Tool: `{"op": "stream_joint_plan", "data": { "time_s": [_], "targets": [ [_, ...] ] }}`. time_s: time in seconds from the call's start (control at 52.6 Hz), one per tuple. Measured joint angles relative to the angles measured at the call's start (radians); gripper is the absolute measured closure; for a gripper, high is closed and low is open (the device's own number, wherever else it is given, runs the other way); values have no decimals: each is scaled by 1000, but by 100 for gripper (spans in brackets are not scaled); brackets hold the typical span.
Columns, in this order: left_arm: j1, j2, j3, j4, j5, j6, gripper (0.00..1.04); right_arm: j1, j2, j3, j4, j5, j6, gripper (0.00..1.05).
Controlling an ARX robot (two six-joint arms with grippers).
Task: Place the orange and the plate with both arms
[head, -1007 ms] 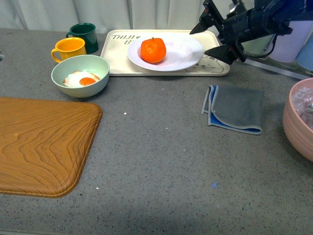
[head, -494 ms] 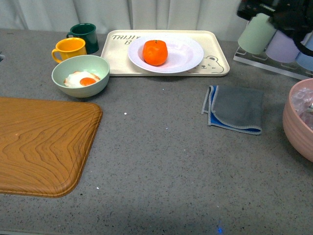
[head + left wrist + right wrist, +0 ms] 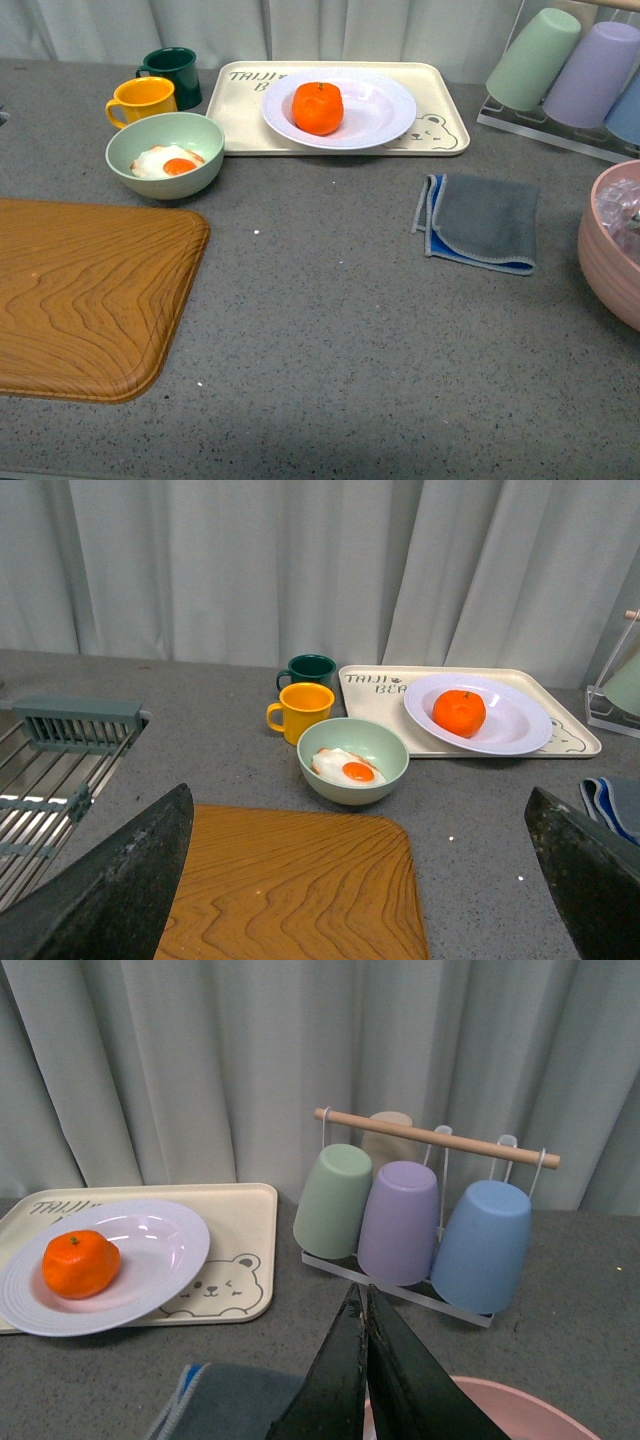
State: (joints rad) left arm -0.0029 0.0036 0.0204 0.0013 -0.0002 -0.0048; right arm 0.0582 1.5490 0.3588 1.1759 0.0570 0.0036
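The orange point(image 3: 318, 107) lies on the left part of the white plate point(image 3: 385, 112), which rests on the beige bear tray point(image 3: 440, 135) at the back of the counter. Both also show in the left wrist view, orange point(image 3: 459, 711) on plate point(image 3: 520, 725), and in the right wrist view, orange point(image 3: 81, 1263) on plate point(image 3: 170, 1250). Neither arm shows in the front view. My left gripper point(image 3: 360, 880) is open and empty, high above the wooden board. My right gripper point(image 3: 362, 1305) is shut and empty, raised above the pink bowl, well off from the plate.
A pale green bowl point(image 3: 125, 160) with a fried egg, a yellow mug point(image 3: 140, 98) and a dark green mug point(image 3: 172, 68) stand back left. A wooden board point(image 3: 80, 290) lies front left. A grey-blue cloth point(image 3: 485, 222), a pink bowl point(image 3: 605, 250) and a cup rack point(image 3: 575, 75) are on the right.
My right arm was by the plate's right rim a second ago; it has drawn back up and to the right, out of the front view. Orange and plate stay on the tray.
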Motion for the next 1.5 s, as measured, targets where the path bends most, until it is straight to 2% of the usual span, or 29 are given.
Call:
{"op": "stream_joint_plan", "data": {
  "time_s": [0.076, 0.19, 0.513, 0.684, 0.893, 1.501],
  "targets": [
    [0, 0, 0, 0, 0, 0, 7, -32, -69, -62, -5, -48, -1, 104],
    [0, 0, 0, 0, 0, 0, 7, -58, -156, -127, -28, -50, 0, 104],
    [0, 0, 0, 0, 0, 0, 7, -58, -435, -266, -172, -54, 0, 104],
    [0, 0, 0, 0, 0, 0, 7, -58, -549, -298, -251, -54, 0, 104],
    [0, 0, 0, 0, 0, 0, 7, -58, -789, -342, -447, -55, 0, 104],
    [0, 0, 0, 0, 0, 0, 7, -58, -1133, -354, -760, -56, 0, 104]
  ]
}}
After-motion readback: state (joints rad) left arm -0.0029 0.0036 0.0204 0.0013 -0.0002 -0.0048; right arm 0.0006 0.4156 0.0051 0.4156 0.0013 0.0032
